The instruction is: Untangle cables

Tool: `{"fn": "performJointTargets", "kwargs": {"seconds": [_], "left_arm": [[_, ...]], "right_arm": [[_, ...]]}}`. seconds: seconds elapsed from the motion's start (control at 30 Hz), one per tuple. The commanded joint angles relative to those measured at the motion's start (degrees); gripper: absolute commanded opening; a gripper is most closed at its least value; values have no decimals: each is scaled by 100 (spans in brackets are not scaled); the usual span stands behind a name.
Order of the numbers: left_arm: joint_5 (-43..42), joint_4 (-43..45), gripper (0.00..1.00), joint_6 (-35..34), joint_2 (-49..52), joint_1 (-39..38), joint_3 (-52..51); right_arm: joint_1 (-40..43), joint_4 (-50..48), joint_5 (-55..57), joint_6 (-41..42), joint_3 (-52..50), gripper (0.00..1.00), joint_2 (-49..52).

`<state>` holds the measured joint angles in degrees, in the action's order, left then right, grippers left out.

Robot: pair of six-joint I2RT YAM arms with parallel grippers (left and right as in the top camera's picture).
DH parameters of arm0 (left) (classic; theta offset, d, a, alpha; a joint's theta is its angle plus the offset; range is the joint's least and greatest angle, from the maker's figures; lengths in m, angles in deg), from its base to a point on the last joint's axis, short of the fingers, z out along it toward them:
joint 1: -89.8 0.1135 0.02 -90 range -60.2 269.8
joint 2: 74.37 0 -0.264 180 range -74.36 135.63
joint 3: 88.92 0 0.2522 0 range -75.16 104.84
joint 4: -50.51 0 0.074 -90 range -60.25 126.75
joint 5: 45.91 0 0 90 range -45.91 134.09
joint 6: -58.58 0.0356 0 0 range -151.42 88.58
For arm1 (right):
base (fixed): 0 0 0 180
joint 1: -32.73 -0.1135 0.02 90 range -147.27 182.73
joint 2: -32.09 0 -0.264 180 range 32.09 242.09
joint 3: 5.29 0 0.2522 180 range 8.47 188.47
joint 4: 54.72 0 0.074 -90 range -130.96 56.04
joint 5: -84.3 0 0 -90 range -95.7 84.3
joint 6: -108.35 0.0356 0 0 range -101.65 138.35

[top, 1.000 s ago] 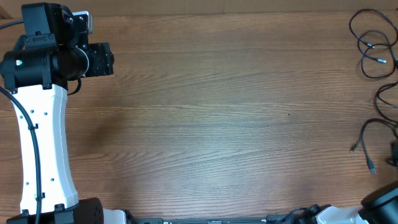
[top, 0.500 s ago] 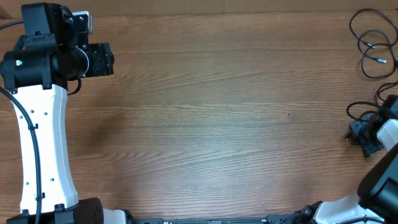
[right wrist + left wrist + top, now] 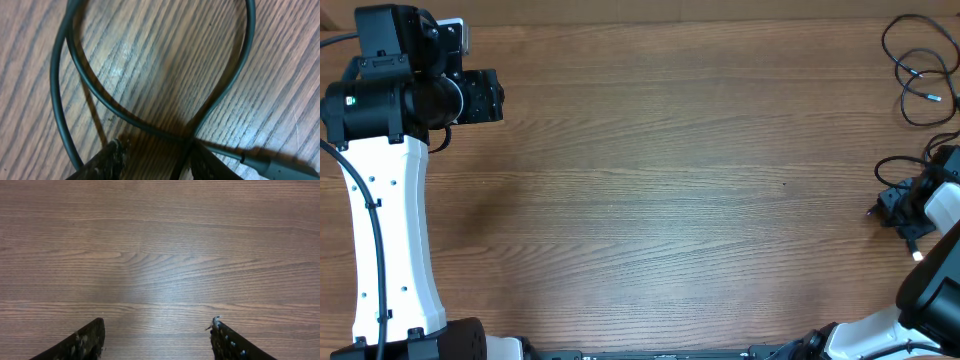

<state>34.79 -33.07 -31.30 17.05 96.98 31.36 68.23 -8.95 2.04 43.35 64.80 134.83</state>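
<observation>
Thin black cables lie at the table's right edge. One loose coil with small bluish plug tips sits at the far right corner. A second cable curls beside my right gripper, which is low over it. In the right wrist view this cable forms a loop that crosses itself just ahead of my open right gripper, and a plug lies to the right. My left gripper is open and empty over bare wood, at the far left in the overhead view.
The wooden table fills the overhead view. The left arm's white link stands along the left edge. The right arm's base is at the lower right corner, with black robot wires along the front edge.
My right arm has come in from the lower right edge to the second cable and moved slightly left. The cable has bunched up around it. The left arm has not moved.
</observation>
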Motion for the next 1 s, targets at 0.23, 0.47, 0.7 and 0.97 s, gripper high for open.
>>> {"fn": "performJointTargets", "kwargs": {"seconds": [0.23, 0.47, 0.7, 0.97], "left_arm": [[-85, 9, 68, -9, 24, 26, -9], [-85, 9, 68, -9, 24, 26, -9], [-85, 35, 68, -11, 63, 26, -9], [-87, -2, 68, -11, 236, 24, -20]], "right_arm": [[-42, 498, -389, 28, 256, 45, -120], [-372, 494, -494, 31, 461, 56, -1340], [-612, 470, -789, 31, 461, 56, -1751], [-1084, 409, -787, 31, 437, 57, -1749]]}}
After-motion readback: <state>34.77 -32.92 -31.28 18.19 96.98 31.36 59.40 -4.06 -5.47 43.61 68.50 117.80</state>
